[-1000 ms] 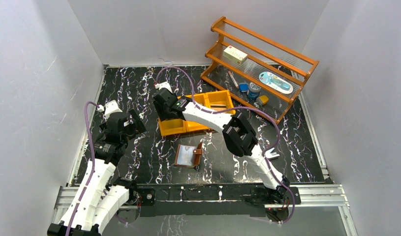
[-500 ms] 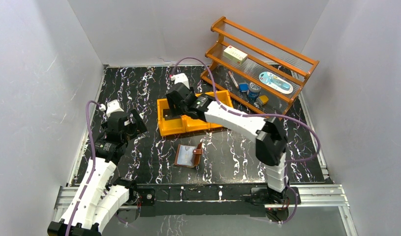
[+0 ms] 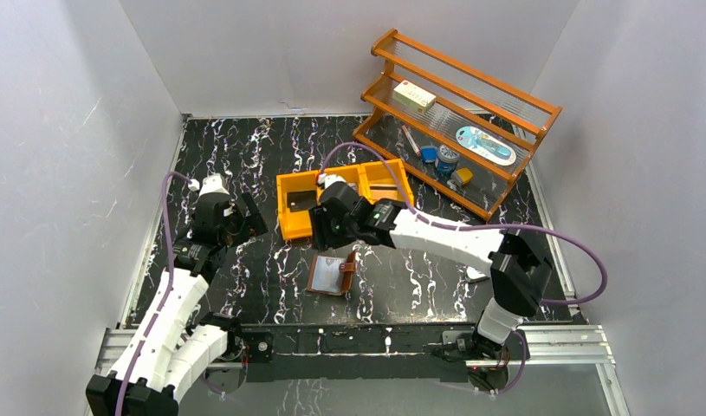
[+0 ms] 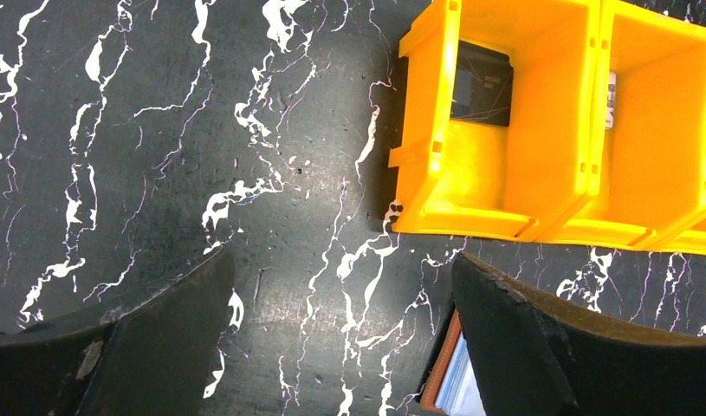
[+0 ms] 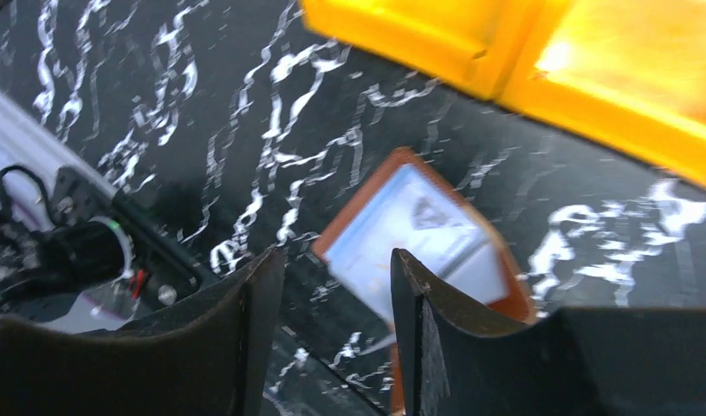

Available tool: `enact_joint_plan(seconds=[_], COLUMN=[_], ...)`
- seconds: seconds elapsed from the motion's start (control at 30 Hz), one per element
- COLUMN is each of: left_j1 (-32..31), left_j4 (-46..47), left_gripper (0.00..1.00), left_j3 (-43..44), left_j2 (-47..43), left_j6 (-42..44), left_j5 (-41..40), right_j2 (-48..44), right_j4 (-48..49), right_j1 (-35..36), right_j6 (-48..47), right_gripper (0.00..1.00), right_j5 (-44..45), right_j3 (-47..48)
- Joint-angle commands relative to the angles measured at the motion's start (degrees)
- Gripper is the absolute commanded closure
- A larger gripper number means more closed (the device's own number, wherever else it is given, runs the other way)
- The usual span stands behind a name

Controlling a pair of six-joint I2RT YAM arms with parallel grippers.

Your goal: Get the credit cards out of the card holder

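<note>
My right jaws hang part-open and empty just above the small brown leather card holder [image 3: 332,276]. It lies unfolded with its pale clear sleeve up on the black, white-veined marble surface [image 3: 245,156], just on the near side of the orange three-compartment plastic bin [image 3: 295,230]. My left jaws are spread wide with nothing between them, over the surface left of the bin, and a dark flat credit card [image 4: 481,84] lies in the bin's left compartment; I cannot tell whether the sleeve holds another.
</note>
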Motion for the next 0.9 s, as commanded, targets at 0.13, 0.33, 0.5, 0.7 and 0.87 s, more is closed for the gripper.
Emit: enact_joint_plan(seconds=[0.13,0.33,0.5,0.7,0.87], left_j1=[0.24,0.21,0.13,-0.72,-5.74], left_j4=[0.58,2.00,8.64,12.14,12.72], left_gripper=[0.08,0.12,0.21,0.30,0.35], left_j3=[-0.99,-1.99,-5.73,-7.32,-6.84], left_j2=[-0.47,1.29,1.88,3.87,6.18], left_j6=[0.80,0.59,-3.56,-3.80,-3.30], left_j5=[3.47,14.41,29.06,36.96,37.36], right_j2=[4.75,3.33,-1.30,-2.85,-4.16], right_j4=[-0.58,-0.53,5.13,9.08,14.26], right_j1=[3.21,3.21,3.12,2.11,1.07], right_j6=[4.91,6.52,8.70,11.85,12.00], right_gripper=[0.46,0.47,0.47,0.45,0.46], right_j5=[-2.37,0.43,-1.03,-0.03,-1.44], right_j3=[-1.81,-9.37,-15.94,-21.09,-25.19])
